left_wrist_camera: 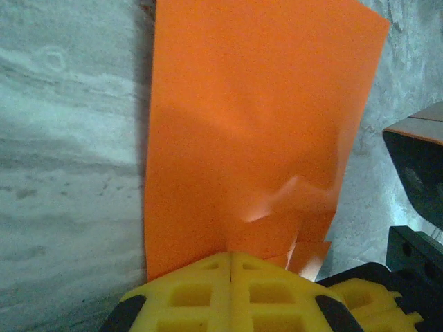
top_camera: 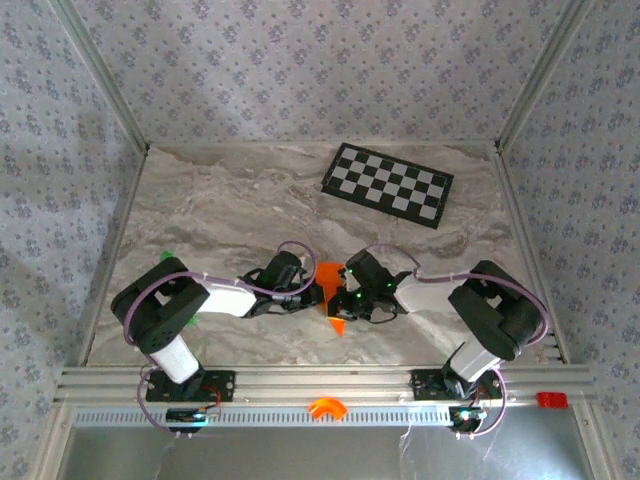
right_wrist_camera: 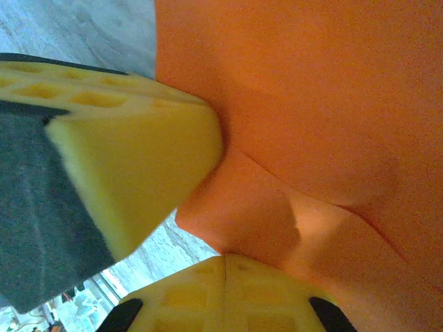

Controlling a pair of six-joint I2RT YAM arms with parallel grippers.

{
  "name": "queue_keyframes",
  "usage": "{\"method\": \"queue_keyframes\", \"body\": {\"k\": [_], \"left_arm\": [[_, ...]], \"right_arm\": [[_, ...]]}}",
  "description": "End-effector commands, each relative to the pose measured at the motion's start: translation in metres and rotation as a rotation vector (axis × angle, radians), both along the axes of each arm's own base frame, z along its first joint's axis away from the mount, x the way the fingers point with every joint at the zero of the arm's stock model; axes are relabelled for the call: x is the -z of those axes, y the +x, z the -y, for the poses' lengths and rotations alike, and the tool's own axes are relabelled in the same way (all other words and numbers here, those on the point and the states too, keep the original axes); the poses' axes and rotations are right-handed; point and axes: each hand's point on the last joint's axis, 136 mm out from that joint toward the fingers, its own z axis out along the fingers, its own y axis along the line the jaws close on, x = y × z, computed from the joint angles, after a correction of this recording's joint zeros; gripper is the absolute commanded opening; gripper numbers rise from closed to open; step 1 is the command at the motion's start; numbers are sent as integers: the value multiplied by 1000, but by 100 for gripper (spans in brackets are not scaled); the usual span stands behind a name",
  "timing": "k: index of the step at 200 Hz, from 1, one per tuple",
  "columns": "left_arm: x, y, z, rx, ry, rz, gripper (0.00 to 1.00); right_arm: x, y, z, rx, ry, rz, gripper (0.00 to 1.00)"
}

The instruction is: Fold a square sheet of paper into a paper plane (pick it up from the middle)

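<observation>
In the overhead view, the thin bright orange sheet of paper sits low at centre frame on the grey marbled tabletop. It lies between the two arms' tips, and one corner pokes out just below them. In the left wrist view, the left gripper has its yellow jaws pressed together at bottom centre, pinching the sheet's lower edge. The paper rises to the top of the frame and is crumpled towards the lower right. The right gripper is likewise clamped on the sheet at the bottom centre of its own view, and another yellow pad comes in from the left. The sheet's outline is cut off, and I cannot tell whether it touches the table.
</observation>
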Motion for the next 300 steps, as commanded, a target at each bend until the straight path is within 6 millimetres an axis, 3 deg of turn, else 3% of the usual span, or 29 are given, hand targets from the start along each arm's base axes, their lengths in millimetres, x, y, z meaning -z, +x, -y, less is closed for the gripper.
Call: {"method": "queue_keyframes", "body": {"k": [1, 32, 63, 103, 121, 170, 210, 230, 260, 300], "left_arm": [[38, -17, -26, -21, 142, -81, 1], [41, -18, -31, -27, 166, -81, 1], [41, -17, -31, -28, 163, -78, 1], [37, -16, -27, -39, 148, -78, 1], [38, -15, -27, -52, 147, -81, 1], [38, -14, -26, -58, 141, -88, 1], [40, -15, -24, -55, 136, -94, 1], [40, -16, -26, -55, 143, -94, 1], [41, -17, -27, -55, 149, -96, 1], [41, -17, -28, -58, 152, -95, 1]], "right_arm": [[11, -4, 13, 14, -88, -14, 5], [11, -25, 38, 19, -108, -16, 4], [5, -30, 53, 25, -101, -18, 5], [-37, -4, 23, 61, 51, 64, 5], [-40, 6, 12, 76, 60, 84, 5], [-26, 16, -10, 83, 60, 81, 4], [21, -1, 13, 78, -64, 28, 4], [30, -16, 25, 74, -82, 4, 4], [15, -22, 28, 59, -49, 13, 4], [-23, -1, 6, 52, 29, 88, 5]]}}
